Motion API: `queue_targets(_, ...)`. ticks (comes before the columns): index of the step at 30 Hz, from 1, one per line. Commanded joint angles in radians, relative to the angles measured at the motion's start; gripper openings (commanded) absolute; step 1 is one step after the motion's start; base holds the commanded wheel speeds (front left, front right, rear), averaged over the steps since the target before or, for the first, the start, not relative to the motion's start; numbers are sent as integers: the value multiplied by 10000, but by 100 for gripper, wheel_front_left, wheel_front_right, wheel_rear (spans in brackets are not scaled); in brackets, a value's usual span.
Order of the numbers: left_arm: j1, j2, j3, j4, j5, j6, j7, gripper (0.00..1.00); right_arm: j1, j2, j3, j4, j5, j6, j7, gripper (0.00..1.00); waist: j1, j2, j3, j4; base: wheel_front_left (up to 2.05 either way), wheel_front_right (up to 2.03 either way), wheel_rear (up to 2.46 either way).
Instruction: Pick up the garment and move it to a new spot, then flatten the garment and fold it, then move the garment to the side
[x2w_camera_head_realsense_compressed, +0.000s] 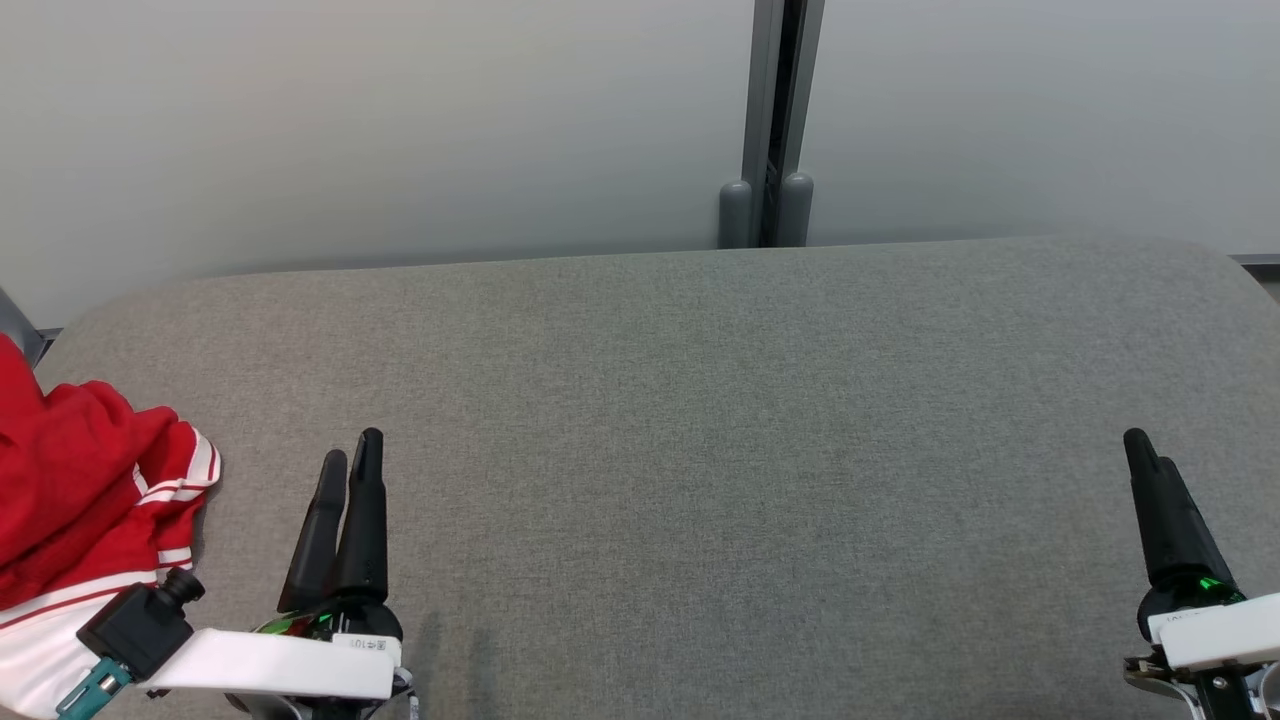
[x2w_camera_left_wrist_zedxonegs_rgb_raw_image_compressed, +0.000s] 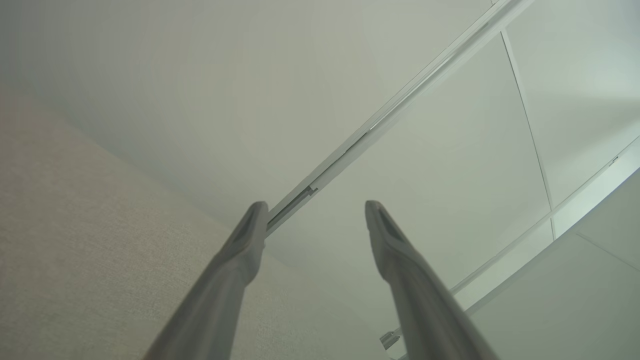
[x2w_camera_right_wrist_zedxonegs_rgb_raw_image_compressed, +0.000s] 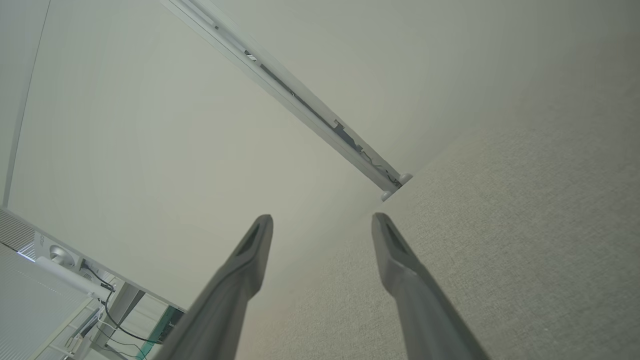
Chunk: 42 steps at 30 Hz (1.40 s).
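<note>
The garment, red with white stripes, lies bunched at the left edge of the grey upholstered surface. The frame cuts it off, but it appears unfolded. The left gripper hovers near it, fingers apart and empty. The right gripper, by the right edge, is likewise spread. Judged status: pickup, flattening, folding and setting aside all remain.

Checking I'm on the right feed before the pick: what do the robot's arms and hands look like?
Both the left hand and right hand have two long, tapered black fingers on a dark base with a green glint. Each wrist wears a white shell bearing a small printed label. A black camera block with a teal connector sits on the left wrist.
</note>
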Motion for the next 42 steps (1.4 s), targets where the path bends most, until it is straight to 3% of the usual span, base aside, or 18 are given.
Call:
queue_targets(1,-268,125,-13,-188,439,78,-2,100,-255,-167,96,-186,-471,11,-158,100,0,0,-11,12,0,0,0)
queue_targets(17,-320,663,-265,-667,3287,739,437,100,-558,-69,629,43,-3391,13,-626,100,0,0,-91,114,0,0,0)
queue_targets(42,-375,866,-315,235,5491,1206,557,100,-907,37,1143,1171,-6450,18,-1406,100,0,0,-111,224,0,0,0)
